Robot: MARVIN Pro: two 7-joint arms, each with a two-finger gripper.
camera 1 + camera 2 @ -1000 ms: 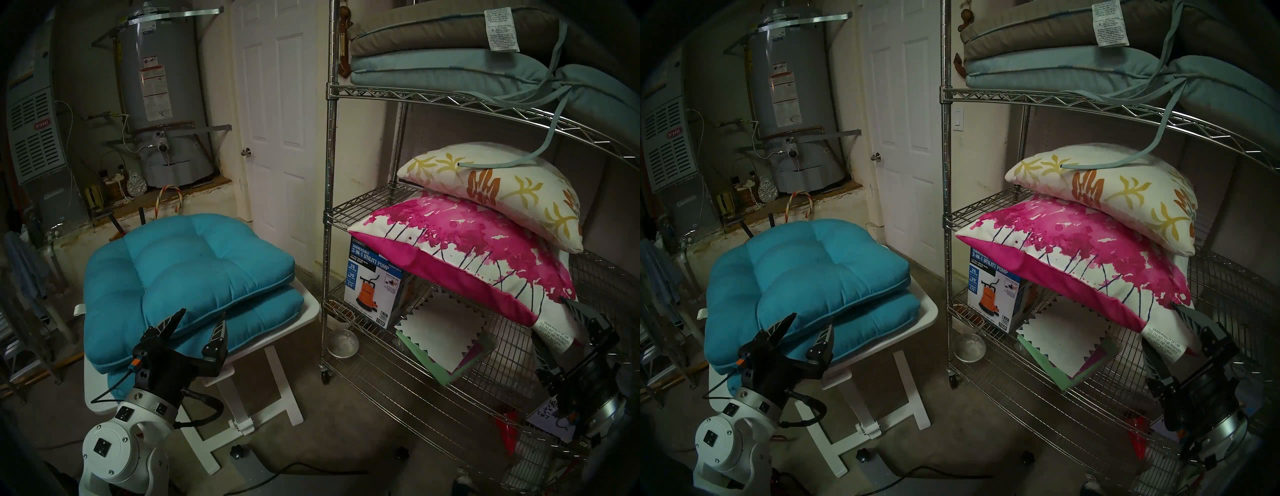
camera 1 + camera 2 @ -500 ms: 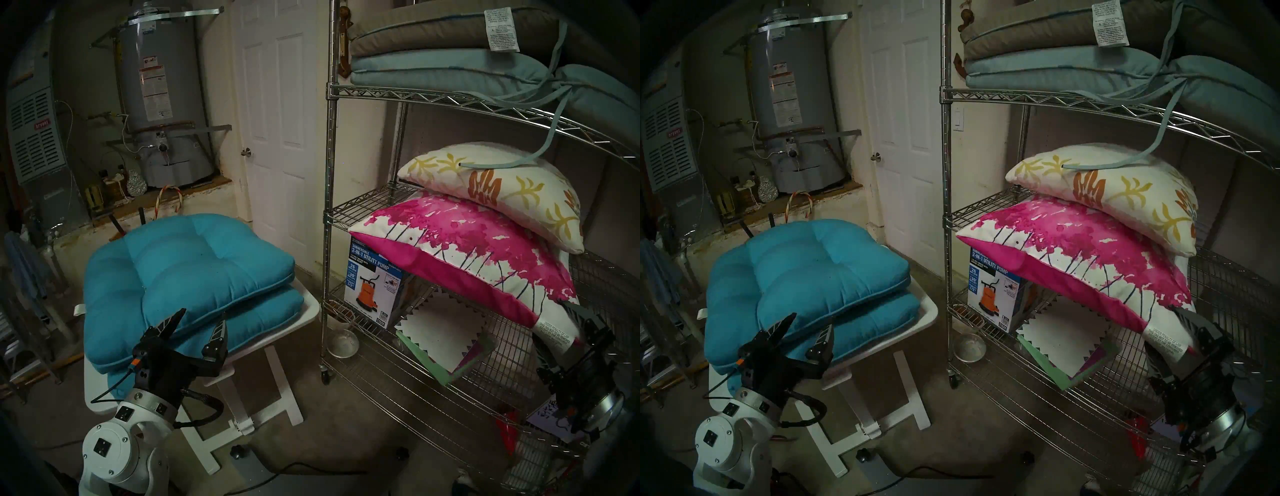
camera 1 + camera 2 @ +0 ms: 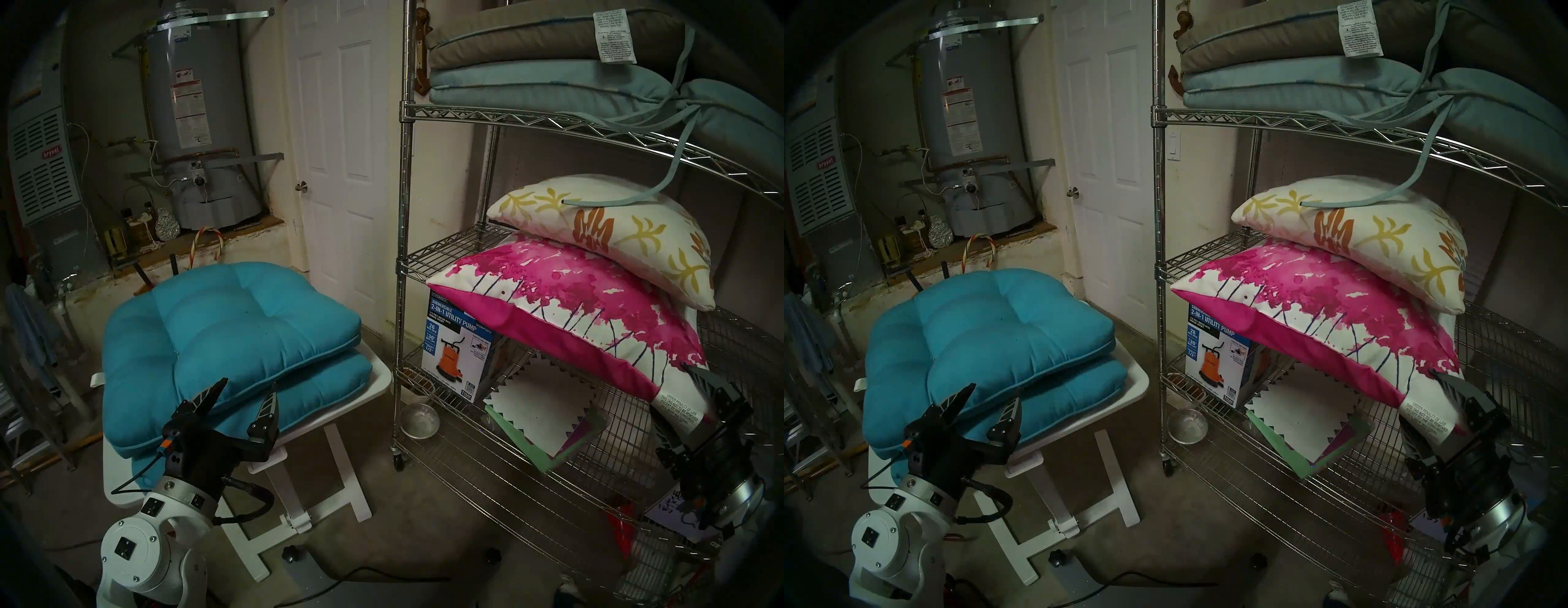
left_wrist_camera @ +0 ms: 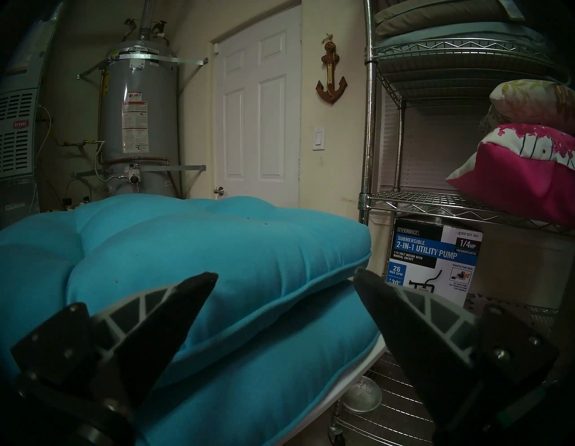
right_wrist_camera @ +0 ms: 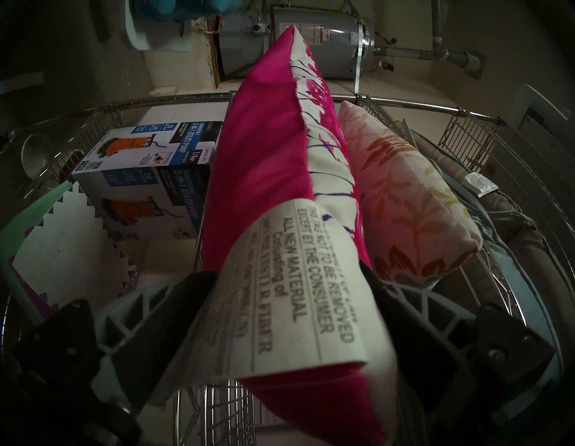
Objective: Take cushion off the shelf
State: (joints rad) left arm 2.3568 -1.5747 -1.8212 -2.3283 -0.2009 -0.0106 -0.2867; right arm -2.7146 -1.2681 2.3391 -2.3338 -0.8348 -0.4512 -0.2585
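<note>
Right gripper (image 3: 1429,407) has its jaws wide apart around the pink cushion (image 3: 1327,314) corner on the shelf (image 3: 1293,123), not clamped; left gripper (image 3: 244,392) jaws released by the table (image 3: 373,382).

Looking like a home utility room or garage: standing against the wall a grey water heater (image 3: 199,110), a furnace (image 3: 42,165), a white panel door (image 3: 339,161), a wire shelf (image 3: 488,116) holding cushions.

The room is dim, lit softly from overhead; the white panelled door (image 3: 339,161) and cream wall catch most of it. Corners sink into a dark fisheye rim, and the chrome wire rack (image 3: 594,131) bows at the edge, glinting faintly. Close to the right wrist camera, the white printed fabric tag (image 5: 298,289) is slightly blurred.
</note>
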